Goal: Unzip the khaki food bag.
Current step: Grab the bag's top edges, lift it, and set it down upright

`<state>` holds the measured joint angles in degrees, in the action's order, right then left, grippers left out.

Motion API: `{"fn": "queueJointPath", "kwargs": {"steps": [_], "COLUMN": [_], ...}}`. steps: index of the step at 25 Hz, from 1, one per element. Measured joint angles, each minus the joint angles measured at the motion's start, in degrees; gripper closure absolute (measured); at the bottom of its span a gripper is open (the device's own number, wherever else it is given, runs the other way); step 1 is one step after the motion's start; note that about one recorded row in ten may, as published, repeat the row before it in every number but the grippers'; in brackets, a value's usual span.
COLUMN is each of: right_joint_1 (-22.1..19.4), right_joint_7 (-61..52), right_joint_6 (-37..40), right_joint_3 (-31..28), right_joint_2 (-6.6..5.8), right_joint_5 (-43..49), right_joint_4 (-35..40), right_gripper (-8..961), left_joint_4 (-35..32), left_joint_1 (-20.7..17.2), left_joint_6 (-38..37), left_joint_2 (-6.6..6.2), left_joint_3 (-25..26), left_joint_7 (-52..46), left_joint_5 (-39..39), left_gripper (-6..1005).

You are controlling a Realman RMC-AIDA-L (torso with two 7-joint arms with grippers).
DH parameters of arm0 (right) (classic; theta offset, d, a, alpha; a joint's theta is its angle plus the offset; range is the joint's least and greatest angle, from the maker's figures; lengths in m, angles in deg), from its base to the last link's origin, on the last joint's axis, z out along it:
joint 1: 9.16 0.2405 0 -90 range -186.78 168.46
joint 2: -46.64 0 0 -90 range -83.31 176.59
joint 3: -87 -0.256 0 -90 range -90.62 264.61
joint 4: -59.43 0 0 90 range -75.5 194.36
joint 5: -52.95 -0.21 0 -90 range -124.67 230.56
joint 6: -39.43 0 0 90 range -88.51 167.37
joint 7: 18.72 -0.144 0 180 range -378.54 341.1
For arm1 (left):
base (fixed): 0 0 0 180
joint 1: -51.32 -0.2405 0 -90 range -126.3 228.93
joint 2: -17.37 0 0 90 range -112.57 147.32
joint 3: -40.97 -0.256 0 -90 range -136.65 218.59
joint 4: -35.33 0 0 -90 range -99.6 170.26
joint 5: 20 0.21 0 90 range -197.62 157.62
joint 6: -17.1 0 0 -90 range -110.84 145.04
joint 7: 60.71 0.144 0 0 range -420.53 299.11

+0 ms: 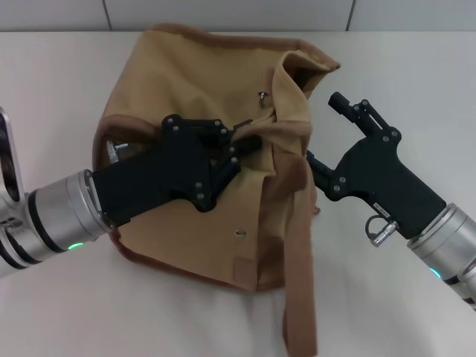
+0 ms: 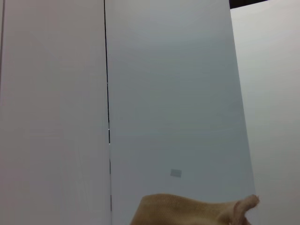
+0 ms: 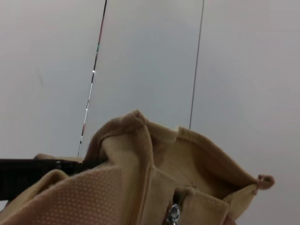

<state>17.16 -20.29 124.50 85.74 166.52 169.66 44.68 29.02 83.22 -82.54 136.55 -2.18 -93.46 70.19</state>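
The khaki food bag (image 1: 186, 82) lies slumped on the white table (image 1: 59, 74), with its snap (image 1: 239, 233) facing up and a silver zipper pull (image 1: 262, 95) near its top. My left gripper (image 1: 249, 141) lies across the bag and is shut on a fabric handle at the bag's top middle. My right gripper (image 1: 325, 130) is open at the bag's right end, with one finger (image 1: 341, 100) raised clear and the other against the bag's side. The right wrist view shows the bag's opened end (image 3: 140, 154) and the zipper pull (image 3: 173, 214). The left wrist view shows only an edge of the bag (image 2: 187, 210).
A wide handle strap (image 1: 299, 297) trails off the bag toward the table's front edge. A metal fitting (image 1: 113, 149) sticks out from my left gripper at the bag's left side. Grey wall panels (image 1: 223, 11) stand behind the table.
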Motion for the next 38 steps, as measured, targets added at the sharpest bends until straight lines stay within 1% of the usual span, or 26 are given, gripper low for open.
{"fn": "queueJointPath", "kwargs": {"steps": [4,9,15,19,22,29,32,38], "right_joint_1": [0.0,-0.3,-0.3,-0.4,-0.5,-0.5,-0.5,-0.5], "right_joint_7": [0.1,0.2,0.5,4.4,5.3,5.5,5.5,5.5], "right_joint_6": [0.0,0.1,0.1,-0.1,-0.1,-0.9,-1.7,-4.0], "right_joint_3": [0.2,0.4,0.4,0.4,0.5,0.6,0.6,0.6], "right_joint_2": [0.00,0.00,0.00,0.00,0.00,0.00,0.00,0.00], "right_joint_5": [0.3,0.6,0.8,0.8,0.9,1.5,1.6,1.6], "right_joint_4": [-0.1,-0.1,-0.2,-1.5,-1.8,-2.2,-2.2,-2.2], "right_gripper": [187,370,627,707,767,898,950,950], "left_joint_4": [0.9,0.9,1.0,1.1,1.1,1.4,1.7,2.8], "left_joint_1": [0.3,0.4,0.4,0.5,0.5,0.4,0.2,-0.5], "left_joint_6": [0.6,0.7,1.1,1.3,1.3,1.4,1.2,0.1], "left_joint_2": [0.00,0.00,0.00,0.00,0.00,0.00,0.00,0.00], "left_joint_3": [0.0,0.0,0.0,0.0,0.0,0.2,1.2,4.6], "left_joint_7": [1.3,1.3,1.3,1.3,1.3,1.3,1.3,2.0], "left_joint_5": [0.0,0.0,0.0,0.0,0.0,0.0,0.0,-0.1], "left_gripper": [907,904,901,899,897,894,892,889]}}
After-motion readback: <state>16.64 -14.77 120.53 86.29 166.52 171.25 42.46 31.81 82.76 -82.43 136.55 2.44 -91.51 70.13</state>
